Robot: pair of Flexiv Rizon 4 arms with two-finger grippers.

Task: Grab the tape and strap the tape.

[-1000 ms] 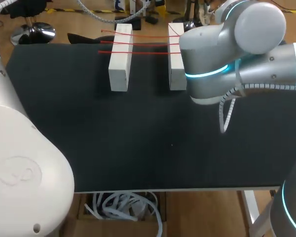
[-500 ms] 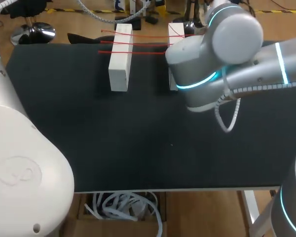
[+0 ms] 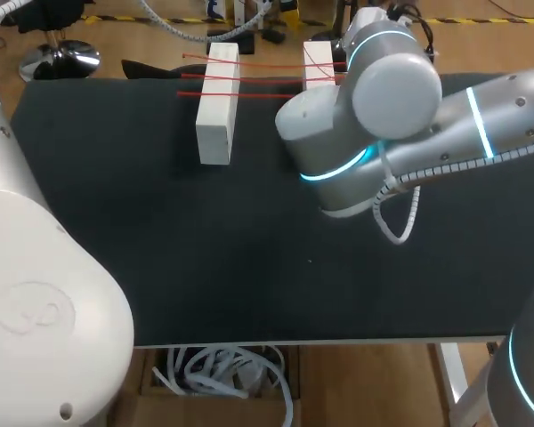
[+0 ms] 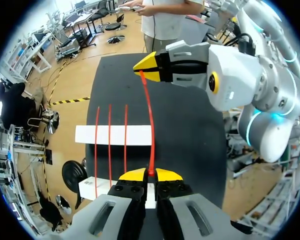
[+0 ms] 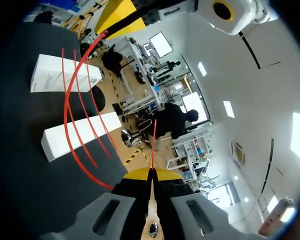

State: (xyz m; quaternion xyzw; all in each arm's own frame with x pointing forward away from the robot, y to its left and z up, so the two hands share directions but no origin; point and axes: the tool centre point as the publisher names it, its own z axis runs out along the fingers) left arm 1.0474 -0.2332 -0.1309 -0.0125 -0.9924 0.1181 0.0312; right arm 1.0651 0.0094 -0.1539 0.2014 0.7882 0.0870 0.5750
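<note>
Tape (image 4: 150, 125) stretches between left tool (image 4: 150, 173) and right tool (image 4: 144, 69), both clamped on it

Grey-white right arm (image 3: 387, 84), cyan light rings (image 3: 336, 170), coiled white cable (image 3: 402, 224), yellow-tipped jaws.

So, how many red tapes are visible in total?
4. Three red tapes lie across the two white blocks; the fourth tape is held between the left gripper and the right gripper.
</note>
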